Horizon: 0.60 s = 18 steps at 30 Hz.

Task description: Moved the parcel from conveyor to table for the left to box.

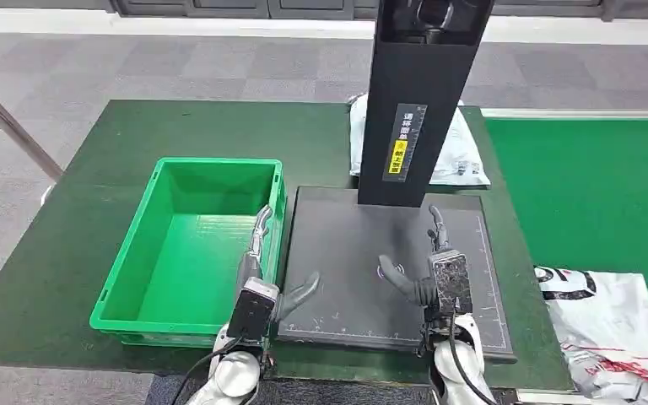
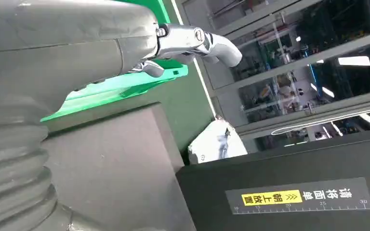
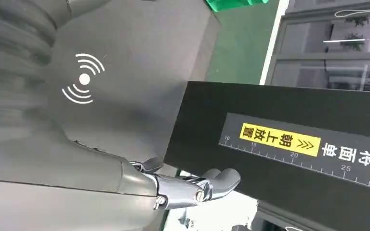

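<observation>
Parcel (image 1: 620,325) at 4 o'clock in the head view: a white plastic mailer, crumpled, with black and red print, lying on the bright green conveyor (image 1: 591,194) at the right, apart from both hands. Second white mailer (image 1: 460,152) at 12 o'clock, flat on the table (image 1: 76,211) behind the black upright column (image 1: 413,101), which carries a yellow label and a printed scale. Black scanner pad (image 1: 346,261) at centre, its wireless mark between the two hands. Green box (image 1: 190,245) at 9 o'clock, just off the pad's left edge. Left hand (image 1: 266,270) over the gap between box and pad, fingers apart and extended, holding nothing. Right hand (image 1: 430,266) over the pad's right half, fingers (image 3: 217,180) likewise spread with nothing in them, tips near the column's base in the right wrist view.
</observation>
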Tool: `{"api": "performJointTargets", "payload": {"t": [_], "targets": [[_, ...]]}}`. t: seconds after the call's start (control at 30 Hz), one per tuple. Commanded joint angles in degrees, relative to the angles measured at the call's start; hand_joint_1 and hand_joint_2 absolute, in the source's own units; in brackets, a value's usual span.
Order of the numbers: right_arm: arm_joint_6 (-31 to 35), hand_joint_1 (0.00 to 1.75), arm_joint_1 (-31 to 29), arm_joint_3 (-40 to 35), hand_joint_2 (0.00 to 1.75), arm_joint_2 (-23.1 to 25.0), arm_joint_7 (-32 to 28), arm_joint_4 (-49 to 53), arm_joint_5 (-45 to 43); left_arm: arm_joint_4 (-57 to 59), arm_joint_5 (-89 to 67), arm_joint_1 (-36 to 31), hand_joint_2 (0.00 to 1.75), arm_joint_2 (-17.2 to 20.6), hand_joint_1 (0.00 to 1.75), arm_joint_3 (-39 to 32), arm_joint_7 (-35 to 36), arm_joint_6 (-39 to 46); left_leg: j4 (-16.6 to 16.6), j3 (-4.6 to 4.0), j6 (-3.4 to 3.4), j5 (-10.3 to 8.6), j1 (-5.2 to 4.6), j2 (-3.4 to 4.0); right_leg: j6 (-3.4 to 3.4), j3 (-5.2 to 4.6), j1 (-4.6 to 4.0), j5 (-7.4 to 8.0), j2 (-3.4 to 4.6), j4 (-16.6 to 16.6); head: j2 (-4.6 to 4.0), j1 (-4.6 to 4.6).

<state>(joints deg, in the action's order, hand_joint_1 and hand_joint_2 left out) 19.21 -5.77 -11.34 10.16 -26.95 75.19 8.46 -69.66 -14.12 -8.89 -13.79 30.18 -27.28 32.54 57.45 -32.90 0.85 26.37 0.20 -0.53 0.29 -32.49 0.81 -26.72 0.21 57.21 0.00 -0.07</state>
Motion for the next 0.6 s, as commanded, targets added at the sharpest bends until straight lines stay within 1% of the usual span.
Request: {"api": "performJointTargets", "payload": {"t": [0.03,0.17,0.27,0.33,0.37,0.4,0.43,0.47,0.5,0.57,0.6], "targets": [[0.5,0.00,-1.3,-1.4,1.75,-0.3,0.6,-1.6,0.3,1.4,-0.2,-0.8,1.75,1.9,0.00,-1.3,0.2,-1.1,-0.1,0.10,0.01,-0.01,0.01,0.17,-0.04,0.05,-0.02,0.06,0.11,-0.1,0.00,0.00],[4.4,0.00,-0.5,1.1,1.75,-0.9,2.5,-0.1,3.4,3.2,-0.4,-1.7,1.75,1.7,0.00,-0.9,0.6,-2.0,-0.1,0.10,0.01,-0.03,0.04,0.15,-0.05,0.08,-0.05,0.07,0.08,-0.1,0.00,0.00],[7.1,0.00,1.2,6.0,1.75,-3.1,4.3,1.3,5.9,5.1,-0.8,-2.4,1.75,0.3,0.00,-0.2,0.9,-3.1,-0.1,0.06,-0.01,-0.04,0.01,-0.11,-0.01,0.08,-0.02,0.00,-0.15,-0.1,0.00,0.00],[8.4,0.00,1.5,9.5,1.75,-5.4,4.3,-0.3,6.3,7.3,-0.3,-3.6,1.75,-0.6,0.00,0.0,0.5,-3.6,-0.1,0.07,-0.02,-0.06,0.03,-0.19,0.00,0.10,-0.04,0.02,-0.23,-0.2,0.00,-0.02],[10.0,0.00,1.9,11.2,1.75,-6.6,4.5,-1.2,7.4,8.5,0.6,-4.5,1.75,-0.9,0.00,0.1,-0.4,-3.9,-0.1,0.08,-0.03,-0.05,0.00,-0.19,0.01,0.10,-0.01,0.00,-0.23,-0.1,0.00,-0.02],[10.2,0.00,2.1,12.8,1.75,-7.2,4.5,-1.7,7.6,9.5,1.3,-5.3,1.75,-1.1,0.00,0.3,-1.2,-3.9,-0.1,0.08,-0.05,-0.09,0.02,-0.31,0.02,0.17,-0.03,0.02,-0.36,-0.2,0.00,-0.02],[12.6,0.00,2.4,15.5,1.75,-8.6,6.2,-3.5,9.5,11.3,3.0,-6.6,1.75,-1.3,0.00,0.3,-2.3,-4.1,-0.1,0.07,-0.05,-0.10,-0.01,-0.31,0.02,0.14,0.01,0.01,-0.36,-0.2,0.00,-0.02],[12.7,0.00,2.6,17.7,1.75,-9.8,5.8,-4.9,10.1,12.8,4.0,-7.6,1.75,-1.3,0.00,0.5,-3.1,-4.0,-0.1,0.05,-0.05,-0.08,0.00,-0.34,0.03,0.15,-0.01,0.00,-0.37,-0.2,0.00,0.00],[13.6,0.00,2.1,19.4,1.75,-10.6,6.3,-7.2,11.0,14.1,5.1,-8.4,1.75,-1.5,0.00,0.7,-4.1,-4.2,-0.1,0.10,-0.07,-0.13,0.00,-0.45,0.05,0.27,-0.01,0.03,-0.51,-0.3,0.00,0.00],[14.4,0.00,0.9,21.6,1.75,-12.2,6.1,-10.9,12.1,15.7,6.1,-9.0,1.75,-1.9,0.00,1.0,-5.2,-3.9,-0.1,0.11,-0.06,-0.06,-0.02,-0.25,0.08,0.19,0.02,0.06,-0.27,-0.3,0.00,0.00],[14.2,0.00,0.6,21.9,1.75,-12.4,6.1,-11.5,12.1,15.8,6.3,-9.0,1.75,-2.0,0.00,1.0,-5.3,-3.9,-0.1,0.10,-0.10,-0.10,-0.01,-0.31,0.10,0.25,0.00,0.11,-0.35,-0.4,0.00,0.00]]}}
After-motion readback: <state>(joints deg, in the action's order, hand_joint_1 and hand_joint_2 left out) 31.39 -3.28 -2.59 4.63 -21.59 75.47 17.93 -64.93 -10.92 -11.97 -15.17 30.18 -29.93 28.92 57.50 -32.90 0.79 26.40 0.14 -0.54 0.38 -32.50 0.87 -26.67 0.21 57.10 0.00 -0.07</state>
